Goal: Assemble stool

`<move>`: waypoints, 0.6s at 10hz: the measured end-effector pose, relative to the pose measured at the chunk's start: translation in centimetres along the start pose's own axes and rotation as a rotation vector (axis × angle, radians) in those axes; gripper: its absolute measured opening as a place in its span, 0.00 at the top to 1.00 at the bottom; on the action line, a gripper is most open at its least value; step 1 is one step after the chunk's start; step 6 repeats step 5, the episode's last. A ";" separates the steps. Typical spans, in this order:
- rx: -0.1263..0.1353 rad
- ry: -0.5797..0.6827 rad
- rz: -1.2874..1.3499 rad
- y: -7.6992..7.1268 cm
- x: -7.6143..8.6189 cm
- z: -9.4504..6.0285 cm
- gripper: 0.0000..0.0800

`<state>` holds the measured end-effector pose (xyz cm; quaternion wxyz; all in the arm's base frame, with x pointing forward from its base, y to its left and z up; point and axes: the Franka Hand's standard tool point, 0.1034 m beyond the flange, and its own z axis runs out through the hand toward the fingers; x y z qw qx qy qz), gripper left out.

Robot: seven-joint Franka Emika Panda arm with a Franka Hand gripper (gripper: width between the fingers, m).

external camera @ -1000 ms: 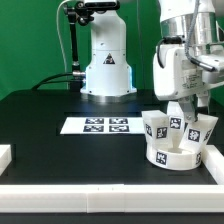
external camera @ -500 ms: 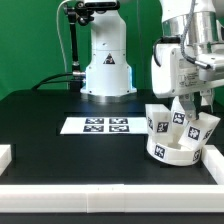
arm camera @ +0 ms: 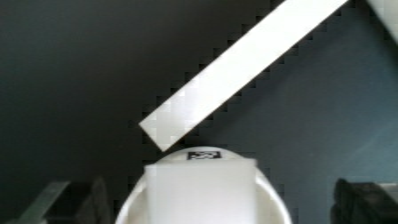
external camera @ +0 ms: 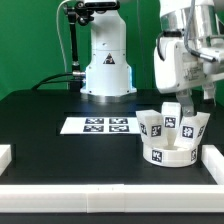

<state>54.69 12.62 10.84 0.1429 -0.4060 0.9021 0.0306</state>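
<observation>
Jaws wide apart around a stool leg [arm camera: 199,190], gripping nothing, pads clear on both sides. Stool [external camera: 172,138] at 4 o'clock on the table [external camera: 50,115], gripper [external camera: 186,106] at its 12 o'clock. Best closed only once centred.

A green wall [external camera: 40,40] fills the upper part of the exterior view. Below it, a black table [external camera: 60,150] spans the frame, edged with plain white bars [external camera: 100,186] along the bottom and lower left, under even light.
</observation>
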 end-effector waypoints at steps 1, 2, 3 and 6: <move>-0.002 -0.010 -0.002 0.0 -0.5 -0.3 0.20; -0.002 -0.004 -0.001 0.0 -0.2 0.0 0.19; -0.002 -0.002 -0.002 0.0 -0.2 0.0 0.19; -0.002 -0.001 -0.002 0.0 -0.2 0.1 0.19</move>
